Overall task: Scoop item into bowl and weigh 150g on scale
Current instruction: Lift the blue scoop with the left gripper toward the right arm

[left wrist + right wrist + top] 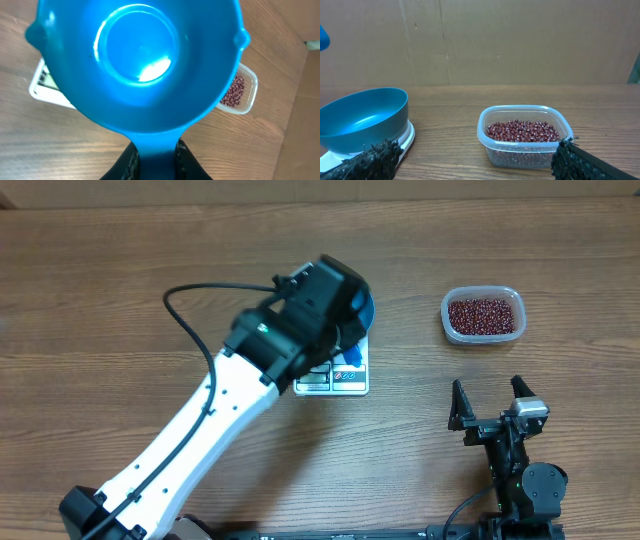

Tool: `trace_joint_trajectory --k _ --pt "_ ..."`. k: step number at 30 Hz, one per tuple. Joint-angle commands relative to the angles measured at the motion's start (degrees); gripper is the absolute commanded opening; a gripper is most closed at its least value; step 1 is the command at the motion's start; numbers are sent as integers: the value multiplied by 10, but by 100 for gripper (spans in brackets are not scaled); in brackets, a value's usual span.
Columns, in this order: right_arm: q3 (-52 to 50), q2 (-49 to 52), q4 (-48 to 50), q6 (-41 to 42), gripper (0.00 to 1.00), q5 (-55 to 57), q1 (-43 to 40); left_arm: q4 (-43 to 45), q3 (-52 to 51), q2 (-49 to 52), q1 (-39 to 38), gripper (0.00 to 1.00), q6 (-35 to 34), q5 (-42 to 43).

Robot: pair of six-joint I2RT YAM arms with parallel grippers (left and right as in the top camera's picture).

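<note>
The left gripper grips the scoop by its handle above the bowl on the scale, while the right gripper (jaws wide, holding nothing) rests near the tub of beans.

Bare table between scale and tub; left arm and scoop directly over the bowl.
</note>
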Motion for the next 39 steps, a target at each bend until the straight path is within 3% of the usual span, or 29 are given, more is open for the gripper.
trace_joint_trajectory --k 1,8,11,15,17,19,21,28,33,39 --pt "-6 -5 3 2 100 6 5 -1 9 22 -18 5 -89 -36" --pt "-6 -5 5 3 100 -21 5 22 9 95 -21 4 -49 40" --pt "-6 -5 13 86 100 -89 5 23 9 99 -21 4 -49 36" --pt "-6 -5 16 458 100 -221 5 31 9 99 -21 4 -49 35" --pt "-6 -5 16 598 100 -267 5 35 9 99 -21 4 -49 32" --pt "-6 -5 16 702 100 -298 5 38 9 99 -21 4 -47 27" --pt "-6 -5 17 752 100 -297 5 38 9 99 -21 4 -44 19" --pt "-6 -5 23 758 100 -305 5 46 9 99 -28 4 -35 17" --pt "-5 -5 94 693 100 -366 5 58 12 99 -37 4 -30 8" --pt "35 34 39 594 100 -372 5 68 48 99 -42 4 -21 3"
